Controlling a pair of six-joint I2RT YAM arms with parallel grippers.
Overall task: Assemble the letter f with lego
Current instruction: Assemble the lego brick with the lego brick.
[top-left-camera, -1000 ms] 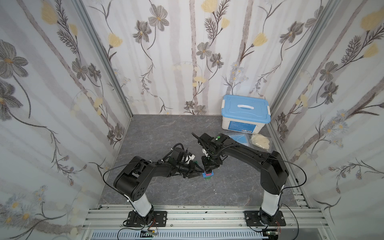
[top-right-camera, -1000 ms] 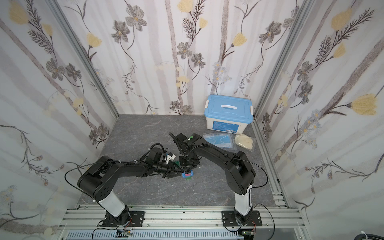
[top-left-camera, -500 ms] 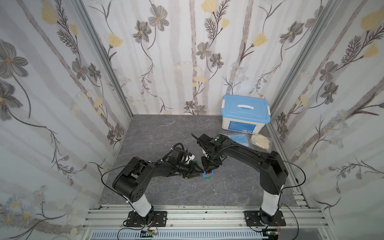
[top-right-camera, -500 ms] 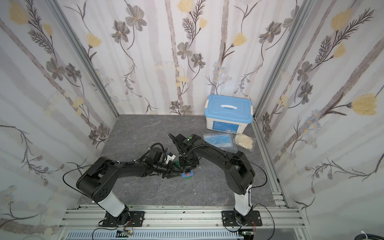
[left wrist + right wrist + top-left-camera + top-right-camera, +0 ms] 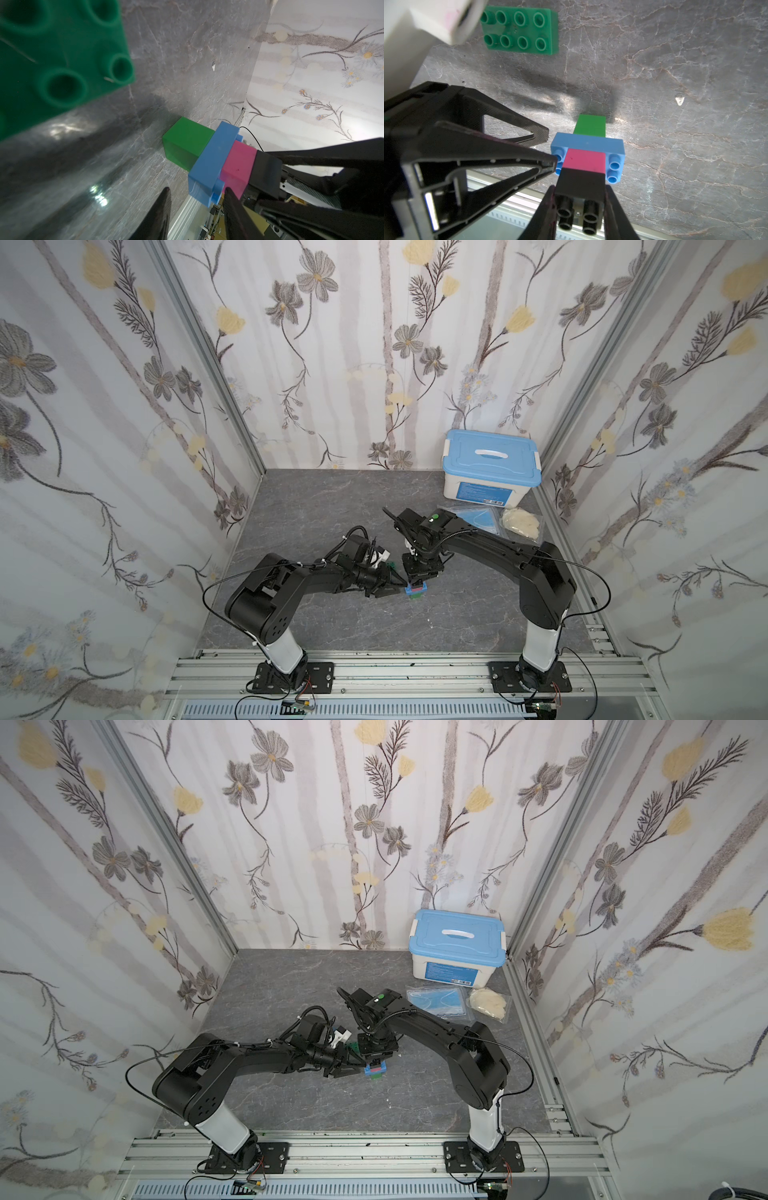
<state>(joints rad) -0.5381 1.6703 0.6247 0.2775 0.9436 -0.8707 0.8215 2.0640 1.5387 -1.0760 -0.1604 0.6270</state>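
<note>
Atop the half-built letter f (image 5: 586, 142), standing on the surface (image 5: 675, 62), the right gripper (image 5: 579, 188) is clamped on the black brick (image 5: 581, 178), apparently steadying it; beside it the left gripper (image 5: 197, 189) stands, jaws apart (likely a brace); beyond it lies the loose green bar (image 5: 520, 30).

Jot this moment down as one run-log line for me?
right gripper: shut on black brick atop stack | left gripper: open, at blue brick end | stack: green end on table | loose green brick: flat, apart
</note>
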